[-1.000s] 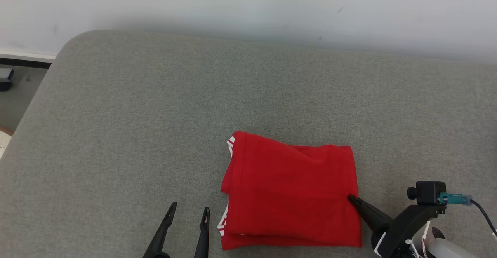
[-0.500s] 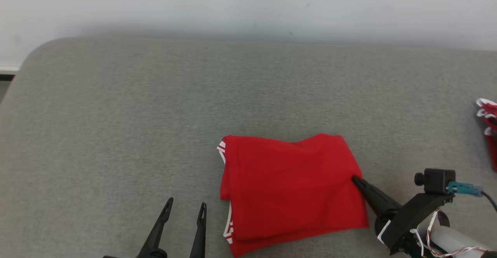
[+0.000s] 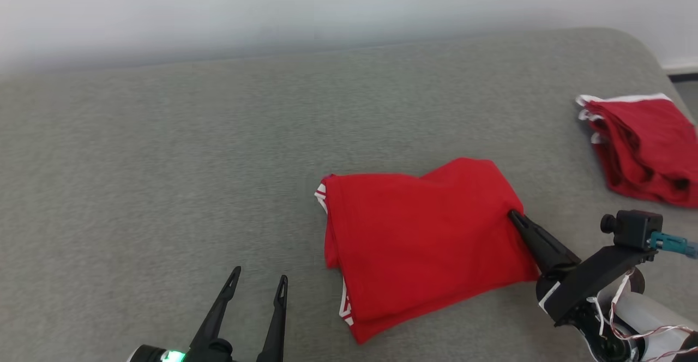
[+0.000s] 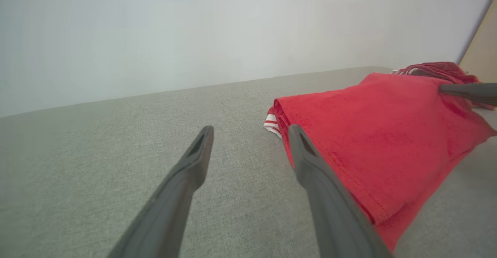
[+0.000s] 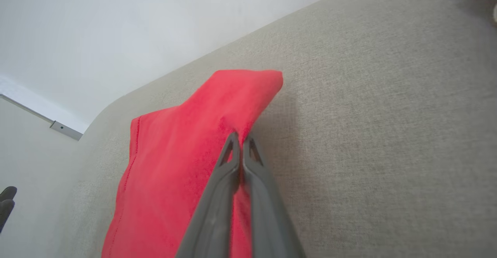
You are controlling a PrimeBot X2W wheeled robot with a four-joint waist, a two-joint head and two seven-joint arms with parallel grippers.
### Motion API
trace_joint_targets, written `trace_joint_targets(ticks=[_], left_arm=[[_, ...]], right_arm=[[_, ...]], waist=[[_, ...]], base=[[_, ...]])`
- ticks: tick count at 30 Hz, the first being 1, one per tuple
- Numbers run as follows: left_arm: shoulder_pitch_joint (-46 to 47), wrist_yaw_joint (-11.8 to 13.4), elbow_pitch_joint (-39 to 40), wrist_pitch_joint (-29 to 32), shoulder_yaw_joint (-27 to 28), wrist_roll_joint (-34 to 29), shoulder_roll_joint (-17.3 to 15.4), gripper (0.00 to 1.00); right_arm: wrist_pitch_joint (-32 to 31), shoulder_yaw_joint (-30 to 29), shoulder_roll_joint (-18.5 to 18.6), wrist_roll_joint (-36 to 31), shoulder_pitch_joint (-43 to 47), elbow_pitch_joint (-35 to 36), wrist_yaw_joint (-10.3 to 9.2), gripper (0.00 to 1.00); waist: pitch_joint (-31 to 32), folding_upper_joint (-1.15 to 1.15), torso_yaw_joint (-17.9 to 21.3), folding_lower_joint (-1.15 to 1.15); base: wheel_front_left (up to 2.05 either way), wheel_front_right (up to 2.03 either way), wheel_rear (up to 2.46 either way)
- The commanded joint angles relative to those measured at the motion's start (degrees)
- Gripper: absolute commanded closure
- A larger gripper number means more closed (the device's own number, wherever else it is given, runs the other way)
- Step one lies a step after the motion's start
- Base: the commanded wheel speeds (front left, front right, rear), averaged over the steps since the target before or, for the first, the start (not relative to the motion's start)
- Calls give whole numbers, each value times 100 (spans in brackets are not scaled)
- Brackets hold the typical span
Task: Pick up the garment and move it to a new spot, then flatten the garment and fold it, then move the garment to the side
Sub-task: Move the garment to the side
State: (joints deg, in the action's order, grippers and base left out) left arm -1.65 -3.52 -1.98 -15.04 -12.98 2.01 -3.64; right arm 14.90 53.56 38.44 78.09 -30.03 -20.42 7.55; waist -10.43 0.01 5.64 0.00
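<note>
The garment (image 3: 425, 236) is a folded red piece with white trim, lying on the grey cushioned surface (image 3: 163, 160) right of centre. My right gripper (image 3: 515, 217) is shut on the garment's right edge; in the right wrist view the closed fingertips (image 5: 241, 141) pinch the red cloth (image 5: 182, 149), and that edge is lifted a little. My left gripper (image 3: 257, 285) stands open at the lower left, nothing between its fingers, left of the garment. In the left wrist view the garment (image 4: 372, 129) lies just right of the right finger (image 4: 310, 164).
A second pile of red cloth with white trim (image 3: 643, 144) lies at the far right edge of the surface, also seen as a red heap (image 4: 435, 69) beyond the garment. A pale wall (image 3: 327, 7) runs behind the surface.
The head camera has swung right, bringing the second red pile into view. The right gripper has kept hold of the garment's right edge and dragged it, turning the garment slightly. The left gripper stays open.
</note>
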Motion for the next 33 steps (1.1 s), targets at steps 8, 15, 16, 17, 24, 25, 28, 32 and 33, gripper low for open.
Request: trace_joint_targets(ticks=[8, 15, 16, 17, 24, 25, 28, 32, 33], left_arm=[[195, -50, -45, -17, -19, -120, -134, 0], [298, -98, -41, -17, -64, -167, -235, 0], [317, -86, -43, -17, -72, -170, -245, 0], [331, -91, -44, -17, -82, -174, -258, 0], [553, -141, -25, -17, -210, -209, -316, 0], [595, -141, -12, -17, -236, -223, -319, 0], [724, -169, 19, -17, -297, -248, -342, 0], [894, -179, 80, -17, -354, -254, -349, 0], [935, -177, 103, -17, -359, -258, -354, 0]], right_arm=[[34, -303, -120, -242, 100, 41, -17, 100], [35, -409, -170, -381, 94, 100, -17, 100], [35, -420, -172, -394, 74, 106, -16, 100], [35, -427, -167, -424, 40, 108, -16, 100], [35, -361, 20, -544, -397, 129, -17, 100], [35, -357, 74, -551, -485, 136, -17, 100], [35, -308, 239, -545, -786, 153, -17, 100], [36, -282, 618, -519, -1205, 216, -17, 100], [35, -295, 717, -503, -1294, 243, -17, 100]], waist=[[-294, -1, 887, 0], [-430, -1, 1232, 0], [-447, -1, 1259, 0], [-472, -1, 1282, 0], [-716, -1, 1243, 0], [-773, -1, 1213, 0], [-930, -1, 1118, 0], [-1178, -1, 990, 0], [-1235, -1, 965, 0]], base=[[0, 0, 0], [0, 0, 0], [0, 0, 0], [0, 0, 0], [0, 0, 0], [0, 0, 0], [0, 0, 0], [0, 0, 0], [0, 0, 0]])
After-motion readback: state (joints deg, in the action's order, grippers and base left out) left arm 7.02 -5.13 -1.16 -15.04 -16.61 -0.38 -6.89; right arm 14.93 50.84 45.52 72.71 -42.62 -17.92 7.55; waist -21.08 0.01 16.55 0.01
